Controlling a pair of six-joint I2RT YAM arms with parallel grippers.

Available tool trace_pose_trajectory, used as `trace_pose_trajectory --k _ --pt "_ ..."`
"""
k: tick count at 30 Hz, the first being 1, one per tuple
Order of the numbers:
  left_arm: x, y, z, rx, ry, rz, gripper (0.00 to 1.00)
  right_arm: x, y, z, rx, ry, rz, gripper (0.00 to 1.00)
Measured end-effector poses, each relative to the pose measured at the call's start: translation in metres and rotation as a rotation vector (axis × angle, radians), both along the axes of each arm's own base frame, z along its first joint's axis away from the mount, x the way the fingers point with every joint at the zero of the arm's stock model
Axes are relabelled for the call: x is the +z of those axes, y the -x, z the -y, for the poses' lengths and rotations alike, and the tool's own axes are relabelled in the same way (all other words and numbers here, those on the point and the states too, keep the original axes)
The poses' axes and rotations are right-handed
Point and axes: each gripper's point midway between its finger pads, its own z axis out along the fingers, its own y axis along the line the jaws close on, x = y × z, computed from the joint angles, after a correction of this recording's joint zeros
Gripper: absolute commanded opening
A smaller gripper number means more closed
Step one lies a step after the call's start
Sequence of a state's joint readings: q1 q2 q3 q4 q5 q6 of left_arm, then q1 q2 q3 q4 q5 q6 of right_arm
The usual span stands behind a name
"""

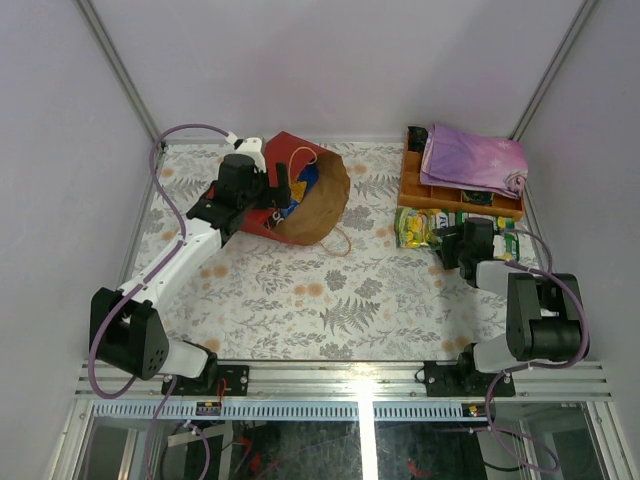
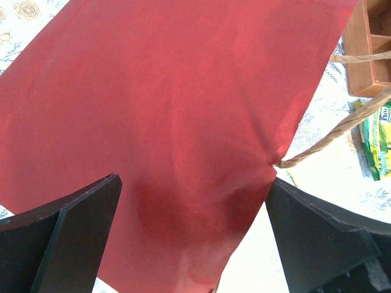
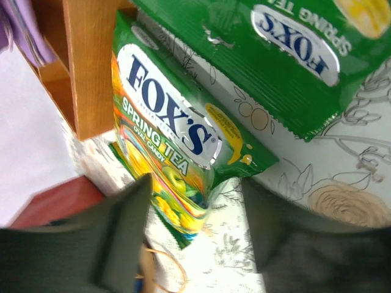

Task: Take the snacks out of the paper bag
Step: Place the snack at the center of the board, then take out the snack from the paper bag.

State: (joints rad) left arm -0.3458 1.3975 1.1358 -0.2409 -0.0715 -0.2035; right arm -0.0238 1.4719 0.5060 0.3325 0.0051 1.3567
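The paper bag (image 1: 315, 205) lies on its side at the back left, red outside, brown inside, with its mouth toward the middle. A blue snack packet (image 1: 306, 180) shows inside it. My left gripper (image 1: 284, 190) is at the bag and open, with the red wall (image 2: 183, 122) filling the space between its fingers (image 2: 73, 238). A green Fox's packet (image 1: 418, 228) lies on the table against the tray. My right gripper (image 1: 449, 246) is just beside it and open, with the packet's lower corner (image 3: 177, 183) loose between the jaws. A second green Fox's packet (image 3: 275, 55) lies to its right.
An orange wooden tray (image 1: 412, 190) stands at the back right with a folded purple cloth (image 1: 470, 160) on top. The bag's string handle (image 2: 330, 137) trails over the floral tablecloth. White walls enclose the table on three sides.
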Motion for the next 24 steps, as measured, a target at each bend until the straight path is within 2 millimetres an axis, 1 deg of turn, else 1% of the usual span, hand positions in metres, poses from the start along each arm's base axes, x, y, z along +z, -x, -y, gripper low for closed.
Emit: trace_pose_trajectory --k 1,2,9,13,15,17,20,22,24 --pt "0.000 0.000 0.000 0.000 0.000 0.000 0.99 0.001 0.000 0.000 0.002 0.002 0.005 0.96" --pt "0.000 0.000 0.000 0.000 0.000 0.000 1.00 0.002 0.002 -0.001 0.016 0.009 0.015 1.00" --pt "0.000 0.000 0.000 0.001 -0.001 -0.001 1.00 0.027 0.010 -0.008 0.074 0.012 0.087 0.99" --pt "-0.001 0.000 0.000 0.000 -0.001 -0.002 1.00 0.059 0.012 -0.011 0.097 0.055 0.166 0.99" --pt "-0.002 -0.001 0.000 0.000 -0.001 -0.005 1.00 0.072 0.014 -0.018 0.116 0.095 0.190 0.99" --pt "-0.005 -0.003 0.002 -0.003 -0.002 -0.013 1.00 0.086 0.014 -0.034 0.159 0.135 0.218 1.00" --pt "-0.011 -0.004 0.006 -0.018 0.002 -0.030 1.00 0.108 0.011 -0.074 0.270 0.194 0.273 0.96" --pt "-0.012 -0.004 0.007 -0.024 0.009 -0.034 1.00 0.118 0.007 -0.109 0.382 0.225 0.311 0.95" --pt "-0.011 -0.003 0.008 -0.027 0.014 -0.034 1.00 0.123 -0.003 -0.146 0.487 0.243 0.339 0.95"
